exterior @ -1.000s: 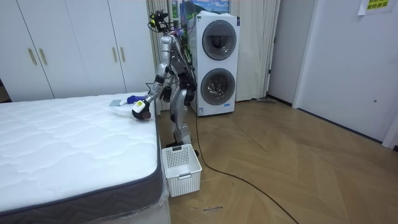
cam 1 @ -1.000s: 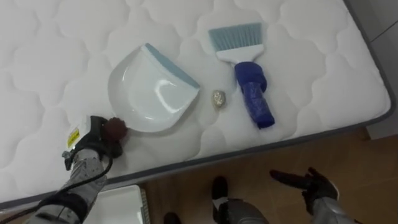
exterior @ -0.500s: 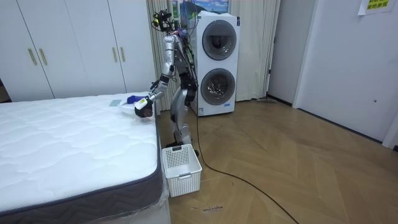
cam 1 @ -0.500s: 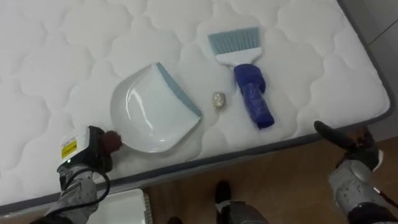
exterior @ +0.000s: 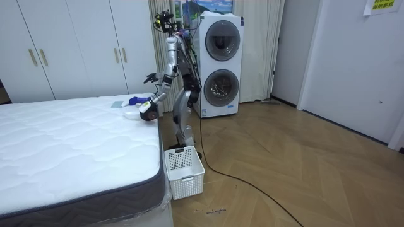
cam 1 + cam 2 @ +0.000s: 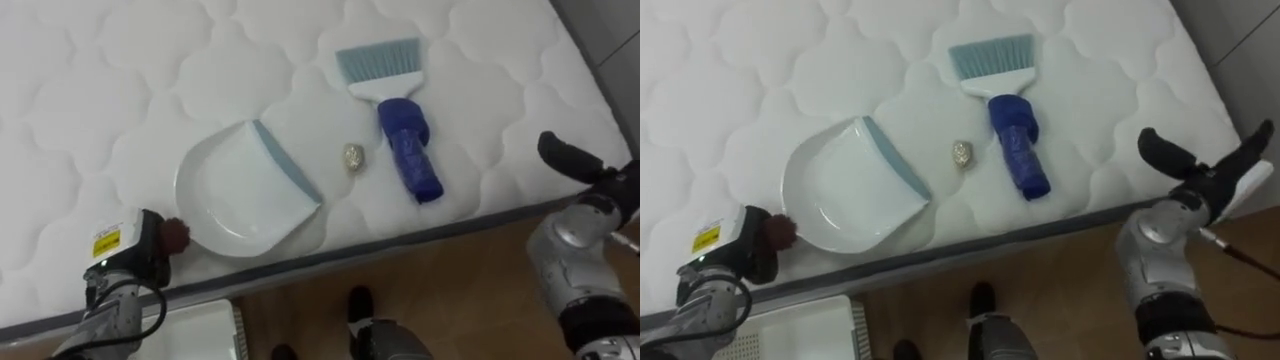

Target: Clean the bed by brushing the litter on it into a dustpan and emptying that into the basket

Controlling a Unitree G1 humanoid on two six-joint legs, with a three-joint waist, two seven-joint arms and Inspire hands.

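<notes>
Left hand [image 6: 128, 258]: fingers curled round the dustpan [image 6: 240, 190] handle at the bed's [image 6: 80, 90] near edge.
Right hand [image 6: 578, 165]: fingers spread, empty; we take the brush [image 6: 405, 140] next.
Scrap [image 6: 352, 157]: between pan lip and brush; we sweep gently.

White dustpan [image 6: 235, 190], small crumpled scrap [image 6: 352, 157], blue-handled brush [image 6: 405, 150] side by side on white mattress [image 6: 100, 80].
</notes>
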